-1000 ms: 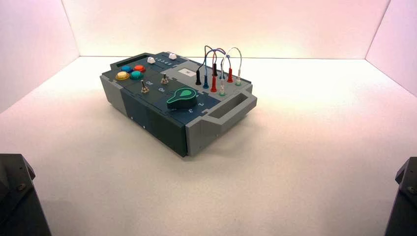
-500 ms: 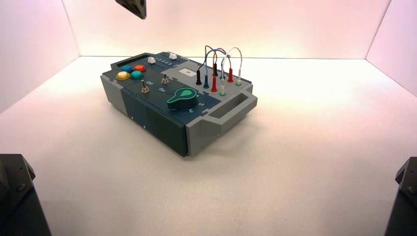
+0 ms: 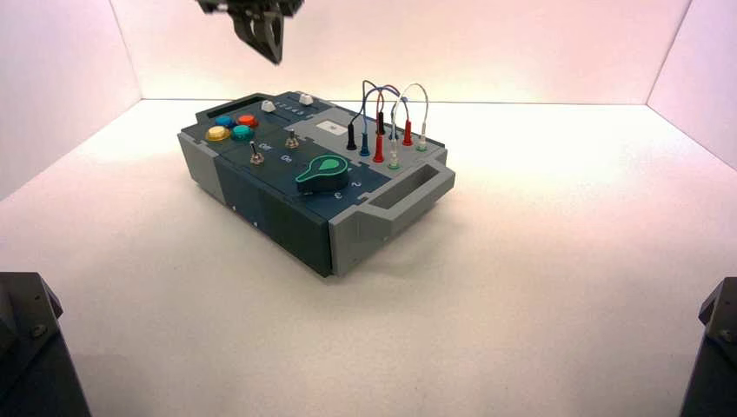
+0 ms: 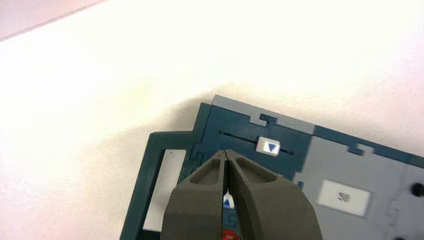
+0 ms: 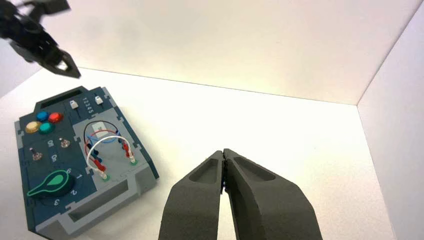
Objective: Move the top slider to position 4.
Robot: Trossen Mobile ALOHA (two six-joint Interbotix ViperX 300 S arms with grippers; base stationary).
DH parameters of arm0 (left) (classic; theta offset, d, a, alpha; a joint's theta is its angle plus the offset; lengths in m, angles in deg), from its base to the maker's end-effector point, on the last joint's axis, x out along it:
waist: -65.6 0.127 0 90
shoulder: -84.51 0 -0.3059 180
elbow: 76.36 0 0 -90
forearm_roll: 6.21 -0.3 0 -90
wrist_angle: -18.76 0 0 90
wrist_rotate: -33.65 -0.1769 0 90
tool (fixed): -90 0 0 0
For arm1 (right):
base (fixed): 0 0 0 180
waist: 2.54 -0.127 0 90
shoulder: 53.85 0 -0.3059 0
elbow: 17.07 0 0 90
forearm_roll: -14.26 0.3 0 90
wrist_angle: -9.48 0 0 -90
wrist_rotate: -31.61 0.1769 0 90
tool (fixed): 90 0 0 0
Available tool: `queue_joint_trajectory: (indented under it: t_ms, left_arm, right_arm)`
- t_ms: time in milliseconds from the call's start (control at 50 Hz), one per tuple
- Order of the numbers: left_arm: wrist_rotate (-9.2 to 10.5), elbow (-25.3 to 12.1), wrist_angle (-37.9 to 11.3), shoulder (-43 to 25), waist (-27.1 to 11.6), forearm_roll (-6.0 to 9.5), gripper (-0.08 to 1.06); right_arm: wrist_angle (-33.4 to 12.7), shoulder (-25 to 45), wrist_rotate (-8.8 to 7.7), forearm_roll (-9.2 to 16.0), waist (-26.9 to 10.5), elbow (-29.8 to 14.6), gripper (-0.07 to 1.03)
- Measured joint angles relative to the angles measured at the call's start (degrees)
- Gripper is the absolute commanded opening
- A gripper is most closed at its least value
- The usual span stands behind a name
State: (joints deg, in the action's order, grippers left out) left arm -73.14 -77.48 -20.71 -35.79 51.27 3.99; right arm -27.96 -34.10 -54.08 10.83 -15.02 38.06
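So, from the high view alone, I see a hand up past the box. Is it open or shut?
Observer: Shut. The left wrist view shows the left hand's two fingertips together, above the box.
Operator: And the two white sliders at the box's far end, is anything printed on them?
Observer: Yes, the slider nearer the far right edge has a dark blue triangle on it, plain in the left wrist view.
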Motion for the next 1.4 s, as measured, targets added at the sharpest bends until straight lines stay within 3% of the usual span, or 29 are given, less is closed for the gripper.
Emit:
queue_joint_trajectory:
  t_ms: [480,940,1400]
  left_arm:
    - [-3.69,-1.76,-0.79,-4.92,-1.76,0.00,-0.03]
    - [-4.22,-4.57,-0.88,-6.68,-1.85,0.00,-0.03]
    - [-4.22,-4.57,-1.58,-6.86,-2.29,0.00,-0.03]
  right_arm:
    - [0.00,-0.09,-0.09,0.00,0.00,-0.09,-0.02]
    - [0.00,0.00,0.00,0.00,0.00,0.00,-0.02]
    - [0.09,0.00,0.00,0.00,0.09,0.00,-0.02]
